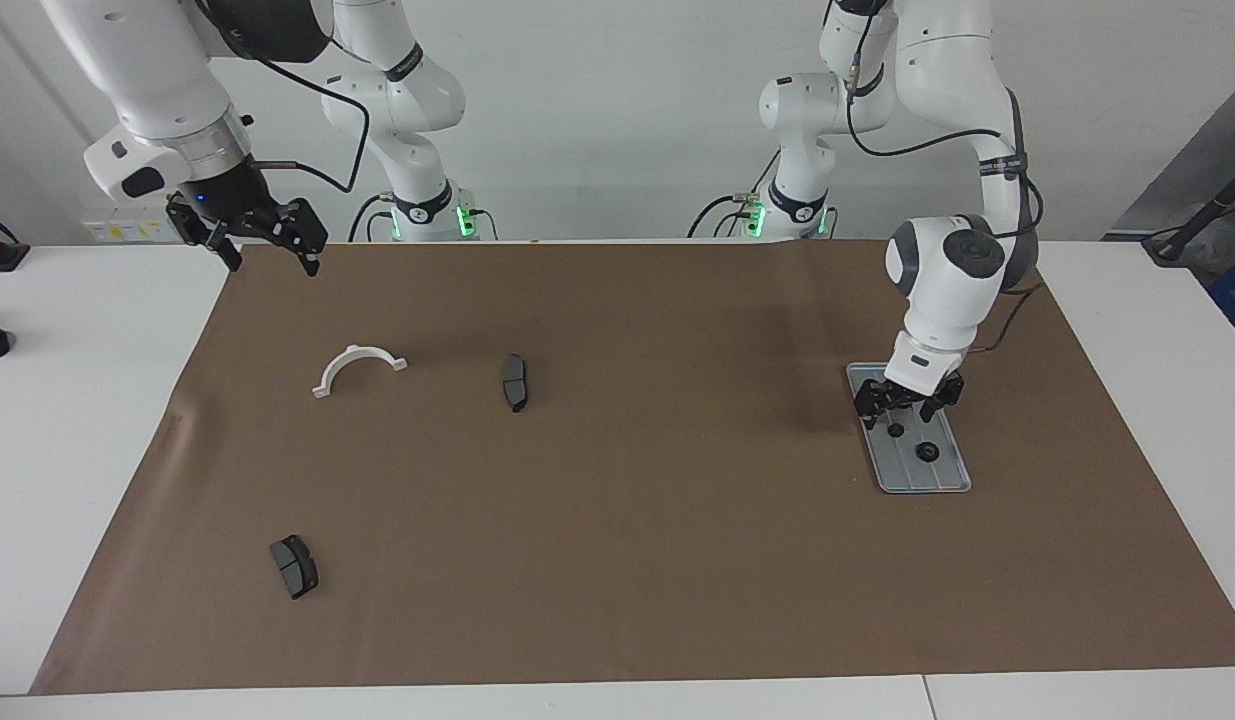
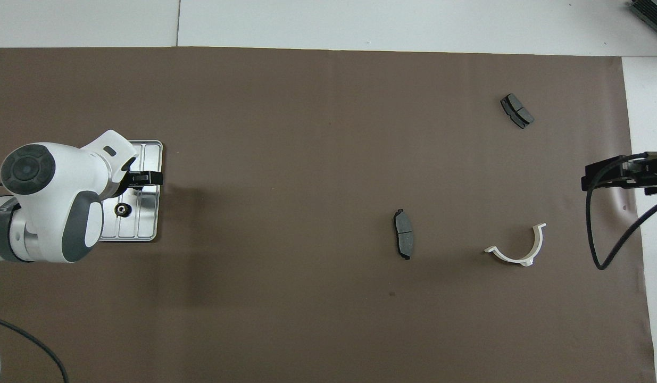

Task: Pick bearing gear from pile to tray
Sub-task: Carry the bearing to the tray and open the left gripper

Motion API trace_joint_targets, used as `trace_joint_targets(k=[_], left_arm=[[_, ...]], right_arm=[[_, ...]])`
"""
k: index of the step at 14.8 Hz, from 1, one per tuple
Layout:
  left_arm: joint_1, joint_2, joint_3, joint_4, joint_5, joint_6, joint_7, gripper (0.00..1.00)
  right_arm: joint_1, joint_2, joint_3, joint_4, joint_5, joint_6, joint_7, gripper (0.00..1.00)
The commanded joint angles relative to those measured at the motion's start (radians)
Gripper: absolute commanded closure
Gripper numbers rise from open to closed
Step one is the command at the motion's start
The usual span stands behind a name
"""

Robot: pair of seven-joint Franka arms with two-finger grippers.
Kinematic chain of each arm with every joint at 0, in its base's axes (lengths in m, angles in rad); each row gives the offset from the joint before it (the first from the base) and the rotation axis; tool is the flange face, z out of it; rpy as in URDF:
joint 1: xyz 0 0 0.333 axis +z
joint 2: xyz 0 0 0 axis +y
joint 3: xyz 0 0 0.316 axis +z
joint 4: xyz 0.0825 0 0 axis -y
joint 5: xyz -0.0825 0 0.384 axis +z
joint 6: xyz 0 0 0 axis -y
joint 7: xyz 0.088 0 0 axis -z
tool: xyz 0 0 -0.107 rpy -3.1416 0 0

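Now left hand [image 1: 905,412] open, 3 gears [image 1: 926,452] in tray [image 1: 945,481]

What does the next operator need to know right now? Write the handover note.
Left end effector: open, low over the flat silver-grey ridged metal tray, empty.
Right end effector: open, waiting in the air at the right arm's end of the table.
Tray: at the left arm's end, holding three small black round gears, one directly under the left end effector.
On the brown mat: white half-ring bracket, one dark grey brake pad beside it, another farther from the robots.
Done: three gears in the tray.
Left: no loose gear visible on the mat; check before stopping.
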Motion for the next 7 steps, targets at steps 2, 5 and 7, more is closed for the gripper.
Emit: trace_joint_targets(k=[2, 5, 7], left_arm=[[0.020, -0.115, 0.002, 0.042, -0.019, -0.191, 0.163, 0.00], [0.022, -0.127, 0.005, 0.183, -0.019, -0.390, 0.189, 0.00], [0.022, -0.127, 0.004, 0.264, -0.020, -0.490, 0.198, 0.00]], right_arm=[[-0.002, -0.002, 0.004, -0.003, 0.007, 0.012, 0.012, 0.00], [-0.002, -0.002, 0.003, -0.003, 0.006, 0.012, 0.012, 0.00], [-0.002, -0.002, 0.003, -0.003, 0.007, 0.012, 0.012, 0.00]])
